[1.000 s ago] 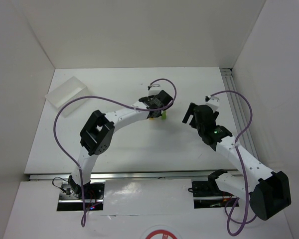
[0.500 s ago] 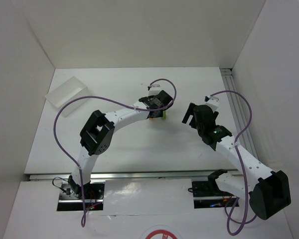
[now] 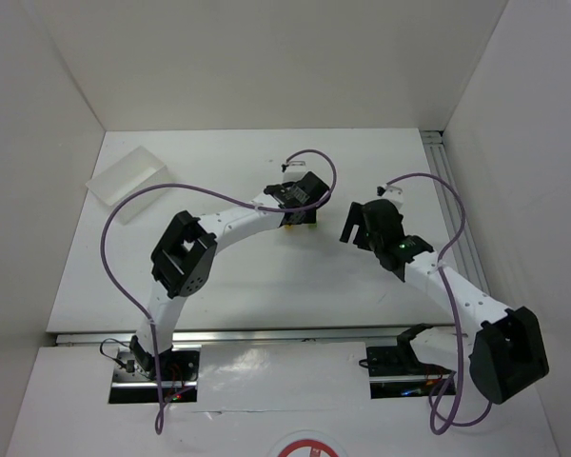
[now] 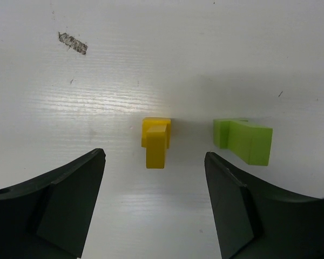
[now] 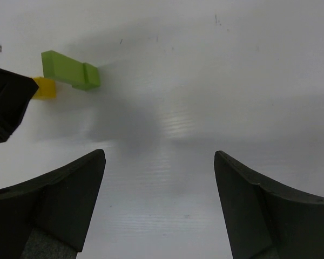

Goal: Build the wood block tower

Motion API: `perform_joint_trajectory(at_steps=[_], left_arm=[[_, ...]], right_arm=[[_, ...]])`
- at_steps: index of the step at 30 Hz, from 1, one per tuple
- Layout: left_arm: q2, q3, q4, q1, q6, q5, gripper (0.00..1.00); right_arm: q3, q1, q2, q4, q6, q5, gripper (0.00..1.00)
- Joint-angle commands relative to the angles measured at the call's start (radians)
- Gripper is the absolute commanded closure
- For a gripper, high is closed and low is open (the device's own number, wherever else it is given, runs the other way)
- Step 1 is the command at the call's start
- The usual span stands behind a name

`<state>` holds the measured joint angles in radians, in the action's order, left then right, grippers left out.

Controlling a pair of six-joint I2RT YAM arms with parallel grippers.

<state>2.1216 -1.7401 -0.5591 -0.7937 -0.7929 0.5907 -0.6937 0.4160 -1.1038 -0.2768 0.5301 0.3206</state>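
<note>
White table (image 4: 205,54) carries yellow block (image 4: 155,143), green block (image 4: 244,141) nearby, and tray (image 3: 126,181).

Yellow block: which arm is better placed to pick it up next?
Left, probably. The left gripper, open, hangs right over the yellow block, jaws either side. The right gripper, also open, sees that block only at its view's edge, beyond the green block.

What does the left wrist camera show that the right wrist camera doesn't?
Only left wrist: the whole grey scuff on the table, and the whole yellow block ahead of the open left gripper. Only right wrist: the open right gripper, nothing between its fingers, and a left finger hiding part of the yellow block. Both: yellow block and light green block, standing apart.
</note>
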Motion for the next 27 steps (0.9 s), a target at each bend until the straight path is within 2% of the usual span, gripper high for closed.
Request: perform_joint_trajectory(at_steps=[1,2,10,16,20,21,22,23,24,27], left_arm=[[-0.104,0.007,0.001,-0.004,-0.002,0.023,0.13],[-0.117,0.017,0.001,-0.004,-0.002,0.023,0.13],[-0.212,0.036,0.001,-0.004,0.032,0.023,0.13],[-0.31,0.079,-0.008,0.02,0.041,0.023,0.13],[-0.393,0.14,-0.048,0.147,0.086,0.004,0.12],[-0.426,0.166,-0.089,0.213,0.095,0.018,0.09],[-0.439,0.166,-0.113,0.214,0.095,0.018,0.07],[-0.452,0.192,-0.14,0.288,0.095,0.008,0.04],[-0.468,0.214,-0.163,0.327,0.095,-0.006,0.0],[-0.538,0.338,-0.124,0.469,0.157,-0.107,0.0]], right_arm=[[-0.047,-0.005,-0.04,0.071,-0.028,-0.083,0.12],[-0.047,-0.005,-0.051,0.071,-0.028,-0.101,0.16],[-0.081,-0.005,-0.102,0.122,-0.038,-0.161,0.25],[-0.173,0.021,-0.214,0.14,-0.056,-0.181,0.28],[-0.237,0.067,-0.237,0.14,-0.076,-0.126,0.25],[-0.248,0.076,-0.237,0.131,-0.076,-0.117,0.22],[-0.257,0.076,-0.237,0.131,-0.09,-0.104,0.2],[-0.266,0.086,-0.237,0.12,-0.09,-0.104,0.19],[-0.277,0.086,-0.237,0.12,-0.099,-0.092,0.17],[-0.288,0.086,-0.228,0.12,-0.108,-0.092,0.16]])
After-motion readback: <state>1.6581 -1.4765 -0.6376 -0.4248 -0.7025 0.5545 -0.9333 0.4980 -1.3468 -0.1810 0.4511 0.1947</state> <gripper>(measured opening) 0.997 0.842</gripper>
